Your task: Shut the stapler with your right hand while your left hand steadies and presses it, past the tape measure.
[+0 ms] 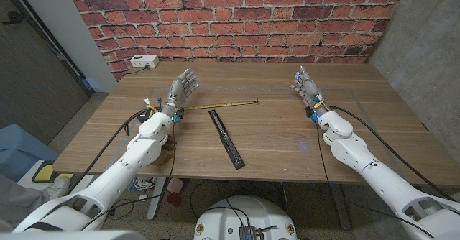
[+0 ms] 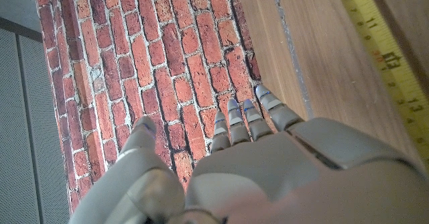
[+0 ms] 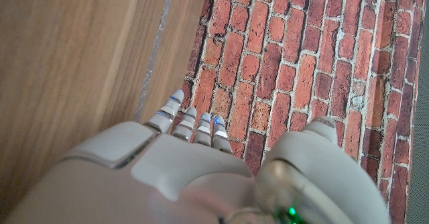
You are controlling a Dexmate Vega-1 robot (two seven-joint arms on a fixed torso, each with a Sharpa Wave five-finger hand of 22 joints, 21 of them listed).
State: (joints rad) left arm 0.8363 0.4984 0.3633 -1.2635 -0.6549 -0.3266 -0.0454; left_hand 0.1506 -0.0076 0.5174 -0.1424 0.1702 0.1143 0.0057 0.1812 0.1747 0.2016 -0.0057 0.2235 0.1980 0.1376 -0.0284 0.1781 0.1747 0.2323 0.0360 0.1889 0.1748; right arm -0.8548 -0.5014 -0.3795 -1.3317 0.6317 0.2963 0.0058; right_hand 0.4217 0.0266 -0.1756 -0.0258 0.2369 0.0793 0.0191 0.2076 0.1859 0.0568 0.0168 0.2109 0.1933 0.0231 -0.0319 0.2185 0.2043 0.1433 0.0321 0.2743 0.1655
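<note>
The table point(image 1: 287, 136) is wood with a smooth, faintly sheened grain. On it the opened stapler point(image 1: 226, 138) looks dark, matt metal, and the tape measure point(image 1: 223, 104) is a thin yellow printed strip. Both hands, left point(image 1: 182, 88) and right point(image 1: 305, 86), have smooth grey plastic-looking shells. The brick wall point(image 1: 237, 17) behind is rough and matt.
</note>
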